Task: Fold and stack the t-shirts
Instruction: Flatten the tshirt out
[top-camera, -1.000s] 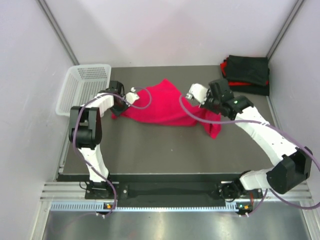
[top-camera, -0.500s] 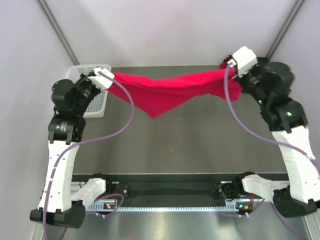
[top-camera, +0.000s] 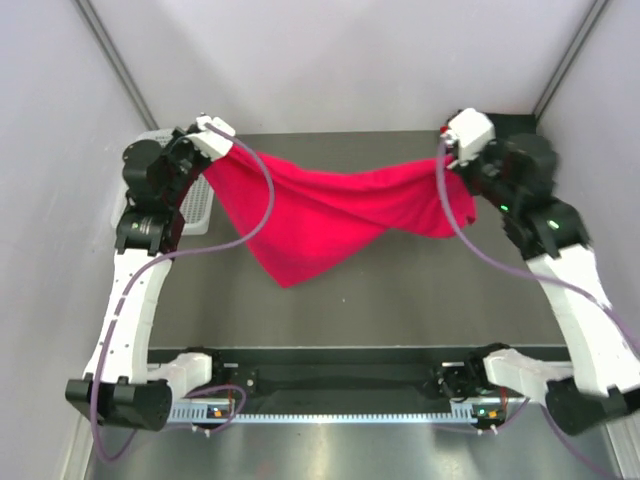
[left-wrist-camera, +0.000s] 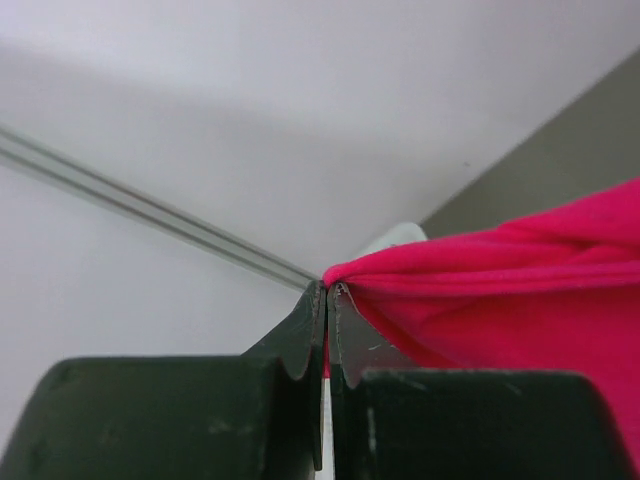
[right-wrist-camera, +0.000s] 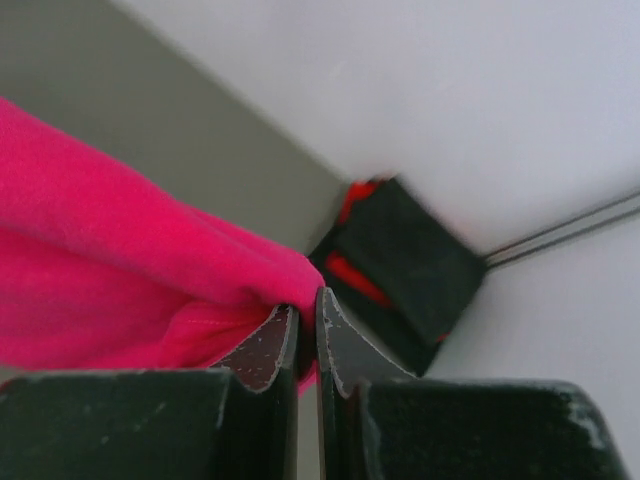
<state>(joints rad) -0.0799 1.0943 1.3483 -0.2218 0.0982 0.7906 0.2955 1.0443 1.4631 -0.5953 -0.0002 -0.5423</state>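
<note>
Left pincer (left-wrist-camera: 327, 305) and right pincer (right-wrist-camera: 306, 315) are each pinching an end of the red t-shirt (top-camera: 330, 215), holding it stretched above the table (top-camera: 420, 300), likely to spread it for folding.

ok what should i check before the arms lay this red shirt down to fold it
1. Grip of the left jaws, shut on one edge of the red t-shirt: ok.
2. Grip of the right jaws, shut on the opposite edge: ok.
3. Shirt spread flat between the arms: not ok, it sags in twisted folds.
4. Lowest tip of the shirt off the table: cannot tell.
5. The dark folded pile sits in the far right corner, off to the side of the hanging cloth: ok.
</note>
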